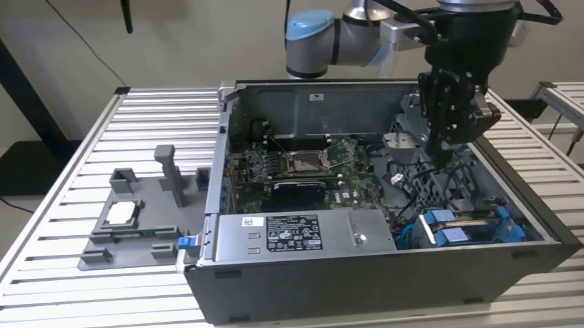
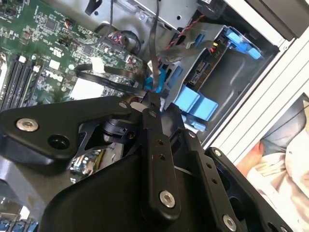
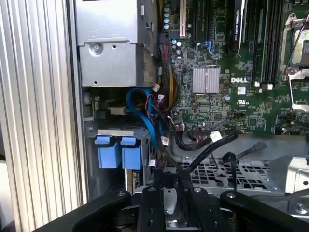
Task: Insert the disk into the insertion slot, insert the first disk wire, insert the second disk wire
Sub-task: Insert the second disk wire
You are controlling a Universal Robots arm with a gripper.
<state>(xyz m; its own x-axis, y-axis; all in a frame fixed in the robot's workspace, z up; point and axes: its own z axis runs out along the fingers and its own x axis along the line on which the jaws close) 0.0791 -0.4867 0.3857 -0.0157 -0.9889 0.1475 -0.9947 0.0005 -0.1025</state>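
The disk (image 1: pixel 476 220) lies in the insertion slot (image 1: pixel 511 239) at the case's front corner on the exterior view's right, its blue carrier tabs (image 1: pixel 445 227) facing inward. In both wrist views the tabs (image 3: pixel 116 152) and the disk's connector end (image 2: pixel 202 72) show. My gripper (image 1: pixel 444 158) hangs inside the case above the perforated cage, a short way behind the disk. Its fingers (image 2: pixel 153 113) are part open around a thin black disk wire (image 2: pixel 154 58) that runs away from the fingertips. The gripper (image 3: pixel 171 187) is level with the blue tabs, apart from them.
The silver power-supply box (image 1: pixel 301 232) fills the case's front. The motherboard (image 1: pixel 301 167) lies behind it. Loose black, blue and red cables (image 3: pixel 154 116) crowd the space beside the slot. A grey fixture (image 1: pixel 137 219) stands on the slatted table (image 1: pixel 55 205) to the exterior view's left.
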